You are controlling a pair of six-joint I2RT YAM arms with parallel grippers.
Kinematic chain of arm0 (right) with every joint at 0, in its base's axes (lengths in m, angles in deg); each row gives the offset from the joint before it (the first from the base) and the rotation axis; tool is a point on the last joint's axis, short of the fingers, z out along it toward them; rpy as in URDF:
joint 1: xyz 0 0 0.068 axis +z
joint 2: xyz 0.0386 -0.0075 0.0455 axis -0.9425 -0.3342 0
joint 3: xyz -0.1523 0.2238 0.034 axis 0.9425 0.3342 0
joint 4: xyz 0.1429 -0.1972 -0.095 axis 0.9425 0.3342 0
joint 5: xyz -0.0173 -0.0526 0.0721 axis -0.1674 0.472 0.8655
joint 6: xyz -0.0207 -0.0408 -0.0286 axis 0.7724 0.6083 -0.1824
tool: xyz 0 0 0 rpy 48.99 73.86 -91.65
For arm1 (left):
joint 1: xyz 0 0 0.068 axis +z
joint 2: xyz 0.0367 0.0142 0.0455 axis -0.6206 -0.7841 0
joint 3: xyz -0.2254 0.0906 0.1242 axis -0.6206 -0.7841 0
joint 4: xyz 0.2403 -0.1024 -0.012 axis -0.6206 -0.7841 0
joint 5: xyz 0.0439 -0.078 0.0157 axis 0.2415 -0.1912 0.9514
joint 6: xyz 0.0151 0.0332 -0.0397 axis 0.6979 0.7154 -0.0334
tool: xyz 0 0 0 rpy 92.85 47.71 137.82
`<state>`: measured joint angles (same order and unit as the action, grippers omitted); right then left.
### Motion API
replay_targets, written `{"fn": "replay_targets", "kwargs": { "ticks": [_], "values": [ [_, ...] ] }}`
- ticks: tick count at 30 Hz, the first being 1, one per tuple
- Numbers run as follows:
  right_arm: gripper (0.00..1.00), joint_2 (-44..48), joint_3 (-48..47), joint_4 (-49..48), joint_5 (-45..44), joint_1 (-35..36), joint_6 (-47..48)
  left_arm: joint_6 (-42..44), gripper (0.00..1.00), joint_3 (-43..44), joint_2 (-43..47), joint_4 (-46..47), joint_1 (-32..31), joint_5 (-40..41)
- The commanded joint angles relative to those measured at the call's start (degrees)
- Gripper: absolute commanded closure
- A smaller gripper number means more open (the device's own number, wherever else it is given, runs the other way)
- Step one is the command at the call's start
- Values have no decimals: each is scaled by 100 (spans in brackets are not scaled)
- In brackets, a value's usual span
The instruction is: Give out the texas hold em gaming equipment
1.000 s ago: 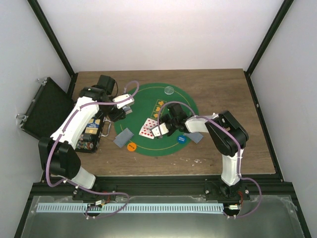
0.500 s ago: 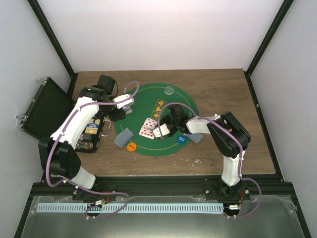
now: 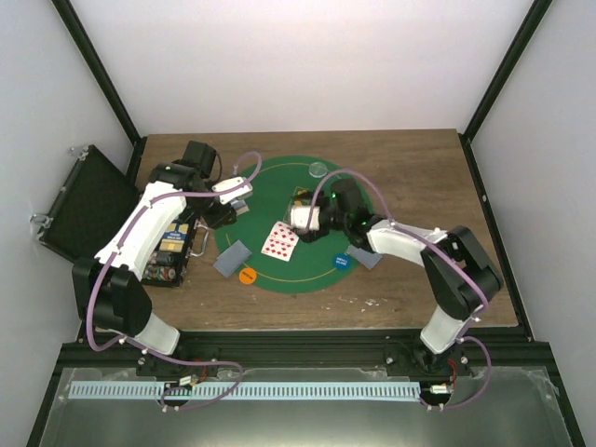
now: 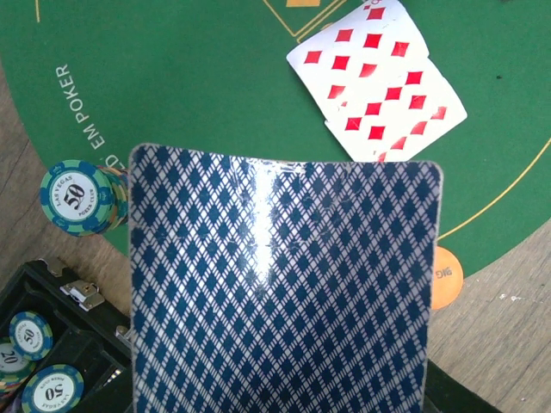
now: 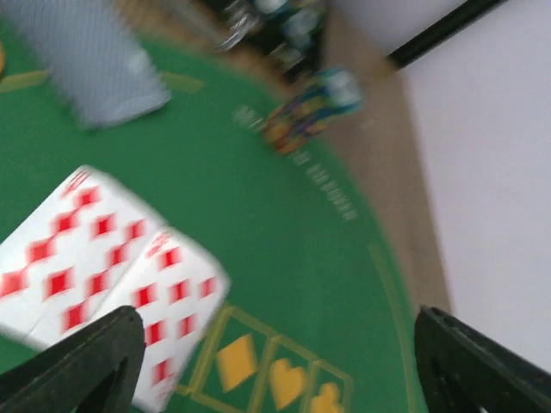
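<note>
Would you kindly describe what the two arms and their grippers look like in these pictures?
Both the left arm and the right arm have white shell links between black joint housings. A thin purple cable loops along each. The right gripper has matt black fingers with angular tips; the left gripper looks black too, behind a white wrist section. No markings are legible.

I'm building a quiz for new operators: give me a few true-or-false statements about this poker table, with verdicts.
1. Two white, red-pipped playing cards lie face up on the round green felt mat. True.
2. The right hand is shut on a card. False: it is open and holds nothing.
3. The left hand holds a blue-backed playing card. True.
4. The small round orange disc rests on the face-up cards. False: it lies apart, at the mat's near edge.
</note>
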<state>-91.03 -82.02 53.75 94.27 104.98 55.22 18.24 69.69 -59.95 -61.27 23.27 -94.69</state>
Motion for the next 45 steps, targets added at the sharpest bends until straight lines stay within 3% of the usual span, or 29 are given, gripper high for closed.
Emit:
{"fn": "replay_targets", "kwargs": {
  "ticks": [1,7,10,13,25,40,45],
  "values": [
    [10,560,-656,-791,741,-516,-4487,111,55,91,97,-95,23,-268],
    [8,-71,-2036,167,2902,-975,-7728,123,55,231,84,-152,-109,-429],
    [8,-640,-2447,-99,4038,-961,-9075,164,55,272,57,-205,-266,-410],
    [8,-966,-2621,-487,4373,-864,-9839,164,55,311,22,-219,-405,-345],
    [10,-1874,-3541,255,4661,-258,-9608,164,55,418,-102,-267,-688,-340],
    [10,-2361,-4023,777,4478,-22,-9307,84,55,435,-107,-148,-697,-367],
    [17,-2322,-4027,1125,4301,-27,-9080,40,56,448,-88,-101,-688,-338]
  ]
}}
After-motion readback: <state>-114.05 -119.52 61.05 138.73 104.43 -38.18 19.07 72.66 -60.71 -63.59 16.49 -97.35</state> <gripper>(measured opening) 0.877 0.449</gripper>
